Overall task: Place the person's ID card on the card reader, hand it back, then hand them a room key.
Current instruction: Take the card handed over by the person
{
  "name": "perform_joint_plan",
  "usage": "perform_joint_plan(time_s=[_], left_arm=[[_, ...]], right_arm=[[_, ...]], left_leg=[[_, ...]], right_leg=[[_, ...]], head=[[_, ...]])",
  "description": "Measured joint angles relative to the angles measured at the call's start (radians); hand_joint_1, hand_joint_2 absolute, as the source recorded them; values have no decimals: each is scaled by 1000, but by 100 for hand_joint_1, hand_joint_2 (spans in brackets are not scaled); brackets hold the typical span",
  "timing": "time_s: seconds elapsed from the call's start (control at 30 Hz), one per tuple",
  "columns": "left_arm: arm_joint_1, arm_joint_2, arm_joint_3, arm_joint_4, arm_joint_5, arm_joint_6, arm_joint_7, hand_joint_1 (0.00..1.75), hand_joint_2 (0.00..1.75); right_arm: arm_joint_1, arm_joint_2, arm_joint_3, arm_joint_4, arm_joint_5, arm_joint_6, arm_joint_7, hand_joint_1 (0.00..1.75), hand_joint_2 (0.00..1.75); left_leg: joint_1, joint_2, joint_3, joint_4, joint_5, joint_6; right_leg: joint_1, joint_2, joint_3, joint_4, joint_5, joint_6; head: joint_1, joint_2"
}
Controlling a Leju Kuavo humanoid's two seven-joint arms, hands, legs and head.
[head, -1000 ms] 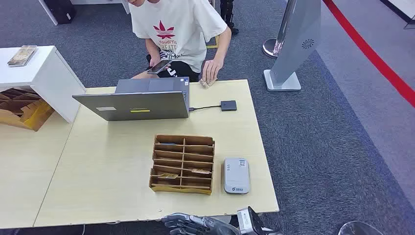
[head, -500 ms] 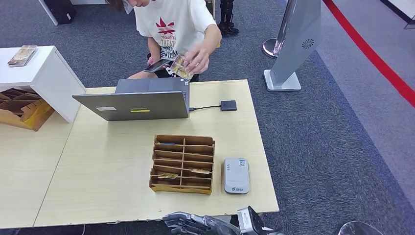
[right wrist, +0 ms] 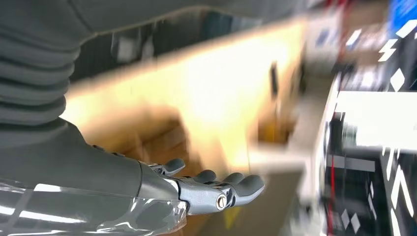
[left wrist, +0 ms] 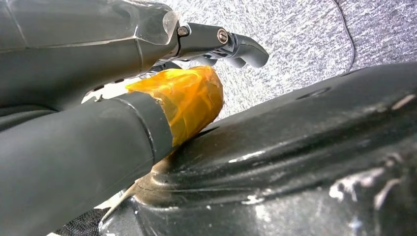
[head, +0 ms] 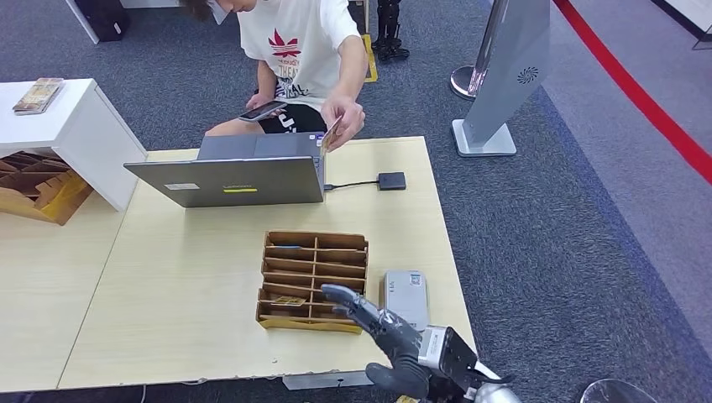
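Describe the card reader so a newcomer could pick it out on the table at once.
Start at the light wooden table and find the brown cardboard organizer with many small slots near its front edge. The card reader lies flat right beside it, on the side toward the grey carpet. It is a pale grey rounded slab, unlike the small black box cabled to the laptop.

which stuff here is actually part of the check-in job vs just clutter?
Job:
ID card, in the person's hand
card reader
compartment box holding cards
right hand, open, raised at the table's near edge

Clutter:
laptop
small black device cabled to it
white side table
grey stand
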Motion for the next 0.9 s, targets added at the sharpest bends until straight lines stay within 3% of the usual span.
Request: perform_joint_plan(time_s=[0.23, 0.43, 0.9], left_arm=[[-1, -2, 0, 0, -17, -1, 7, 0, 0], [-5, -2, 0, 0, -57, -4, 19, 0, 0], [-21, 7, -13, 0, -146, -43, 56, 0, 0]], right_arm=[[-163, 38, -56, -106, 486, -267, 50, 0, 175], [-257, 93, -35, -122, 834, -422, 132, 0, 175], [-467, 143, 33, 92, 1139, -475, 220, 0, 175]], left_leg=[[0, -1, 1, 0, 1, 2], [-1, -2, 0, 0, 1, 2], [-4, -3, 0, 0, 2, 3]], right_leg=[[0, 0, 0, 0, 1, 1], [-1, -1, 0, 0, 1, 1], [-4, -2, 0, 0, 1, 2]], head=[[0, 0], [0, 0], [0, 0]])
